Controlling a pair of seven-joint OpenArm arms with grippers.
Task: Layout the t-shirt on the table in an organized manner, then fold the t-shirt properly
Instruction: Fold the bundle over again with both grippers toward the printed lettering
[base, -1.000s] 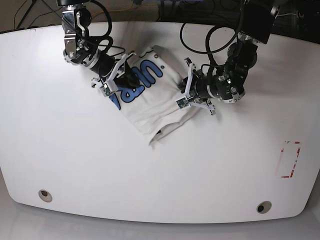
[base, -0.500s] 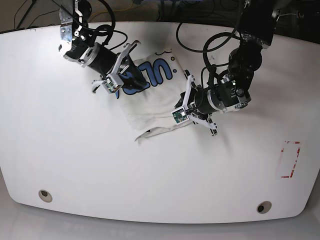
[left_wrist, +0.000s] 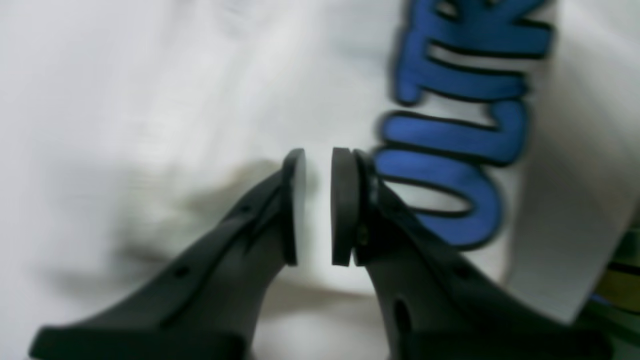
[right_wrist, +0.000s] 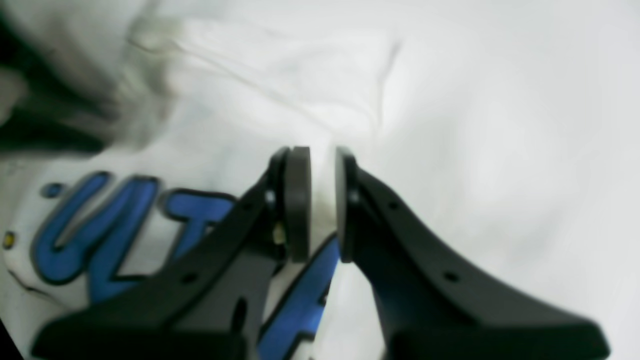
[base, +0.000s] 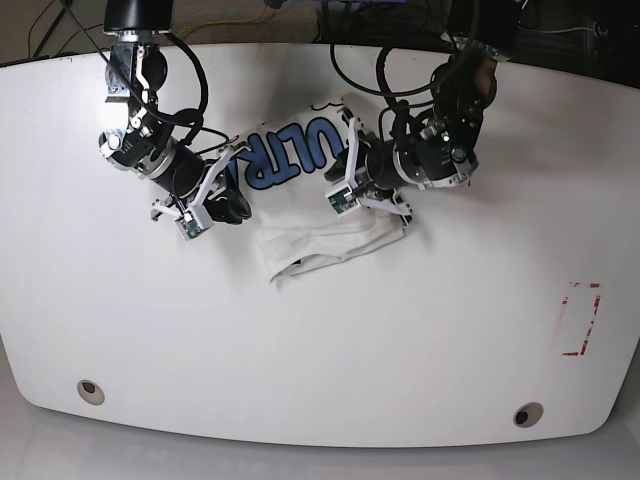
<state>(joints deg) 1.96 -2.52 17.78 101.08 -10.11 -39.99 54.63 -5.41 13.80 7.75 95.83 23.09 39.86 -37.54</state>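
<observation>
Both arms have swung the white cotton t-shirt (base: 300, 200) with blue lettering leftward across the glossy white counter (base: 420, 330), left tool (left_wrist: 314, 205) and right tool (right_wrist: 322, 202) each clenched on cloth, risking bunching if either slips.

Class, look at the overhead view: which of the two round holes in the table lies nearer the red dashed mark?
The hole at the table's front right; the other hole sits far left of the red dashed mark.

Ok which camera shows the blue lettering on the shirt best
The base view: the blue lettering reads ULTR on the t-shirt. The left wrist view shows blurred letters; the right wrist view shows them partly behind the claw.
</observation>
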